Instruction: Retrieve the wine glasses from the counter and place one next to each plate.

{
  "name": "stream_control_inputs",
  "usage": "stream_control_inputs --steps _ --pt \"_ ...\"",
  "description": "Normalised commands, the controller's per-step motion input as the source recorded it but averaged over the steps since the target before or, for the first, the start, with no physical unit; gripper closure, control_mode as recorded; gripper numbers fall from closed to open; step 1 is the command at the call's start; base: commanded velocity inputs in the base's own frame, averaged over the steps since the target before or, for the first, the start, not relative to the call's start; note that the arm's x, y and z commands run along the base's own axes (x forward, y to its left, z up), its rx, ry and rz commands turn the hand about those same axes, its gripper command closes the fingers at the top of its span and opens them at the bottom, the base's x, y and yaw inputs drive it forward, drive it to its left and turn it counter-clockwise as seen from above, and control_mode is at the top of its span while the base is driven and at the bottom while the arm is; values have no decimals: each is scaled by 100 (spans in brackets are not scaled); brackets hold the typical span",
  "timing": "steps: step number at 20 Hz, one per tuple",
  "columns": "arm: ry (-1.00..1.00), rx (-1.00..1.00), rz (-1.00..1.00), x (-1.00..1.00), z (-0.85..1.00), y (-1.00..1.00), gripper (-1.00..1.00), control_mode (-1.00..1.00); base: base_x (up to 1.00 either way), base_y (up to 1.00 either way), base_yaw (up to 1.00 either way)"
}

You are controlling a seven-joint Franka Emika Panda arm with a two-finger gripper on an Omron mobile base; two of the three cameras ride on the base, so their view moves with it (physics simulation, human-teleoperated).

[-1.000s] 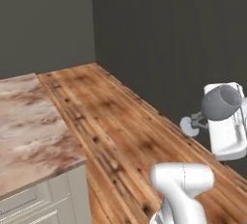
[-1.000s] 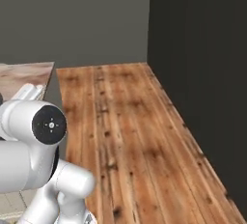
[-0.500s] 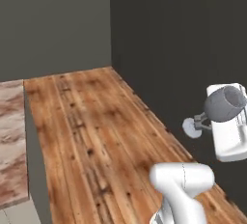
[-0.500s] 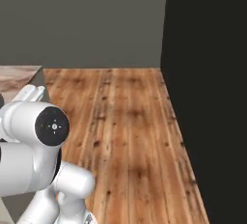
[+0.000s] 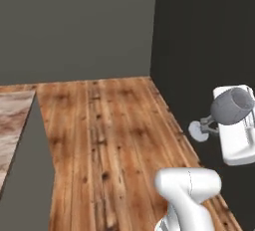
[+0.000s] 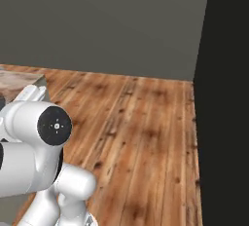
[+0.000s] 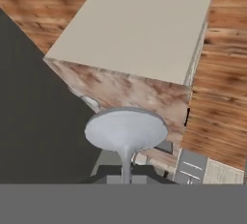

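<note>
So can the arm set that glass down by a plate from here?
Probably not yet. The gripper is shut on the wine glass, held over wood floor; no plate is in view.

The wood floor ahead lies open, hemmed by a dark wall on the right, a grey wall behind and the tabletop on the left.

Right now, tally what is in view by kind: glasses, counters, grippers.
Wine glass: 1, held by its stem
Marbled counter: 1
Gripper: 1, shut on the glass stem
Total: 3
</note>
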Motion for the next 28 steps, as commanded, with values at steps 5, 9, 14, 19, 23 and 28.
stream_control_inputs --steps 5,9,14,19,23,28 --pt "0 0 0 0 0 0 100 100 100 -6 48" --pt "0 0 0 0 0 0 100 100 100 -4 50" --pt "0 0 0 0 0 0 100 100 100 -23 41" --pt "0 0 0 0 0 0 100 100 100 -45 38" --pt "0 0 0 0 0 0 100 100 94 -100 36" --pt "0 0 0 0 0 0 100 100 100 -100 36"
